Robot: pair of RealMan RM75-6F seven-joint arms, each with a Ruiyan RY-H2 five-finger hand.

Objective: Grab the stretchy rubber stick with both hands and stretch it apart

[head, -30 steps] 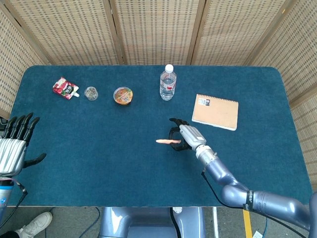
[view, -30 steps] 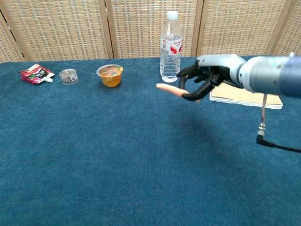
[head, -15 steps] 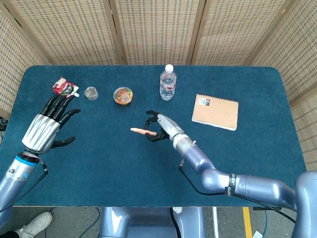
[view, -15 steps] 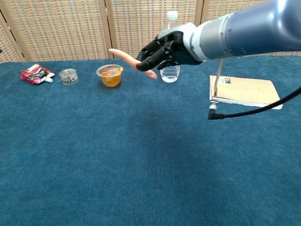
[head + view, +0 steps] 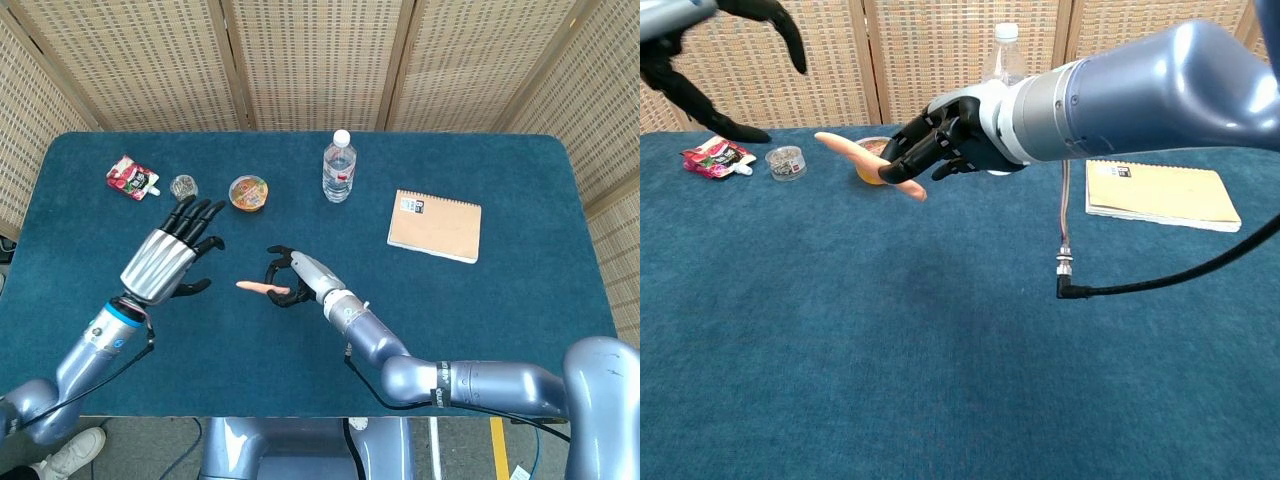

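The stretchy rubber stick (image 5: 254, 288) (image 5: 843, 152) is a slim peach-orange rod held up in the air. My right hand (image 5: 292, 279) (image 5: 940, 141) grips its right end, and its free end points left. My left hand (image 5: 172, 254) (image 5: 700, 50) hovers raised to the left of the stick with its fingers spread and nothing in it. A short gap separates it from the stick's free end.
Along the far side of the blue table (image 5: 500, 320) stand a red snack packet (image 5: 130, 178), a small clear cup (image 5: 183, 187), an orange jelly cup (image 5: 248, 192) and a water bottle (image 5: 339, 167). A tan notebook (image 5: 434, 225) lies at the right.
My right hand has carried the stick further left and higher. My left hand has moved from the table's left edge and come in toward the stick.
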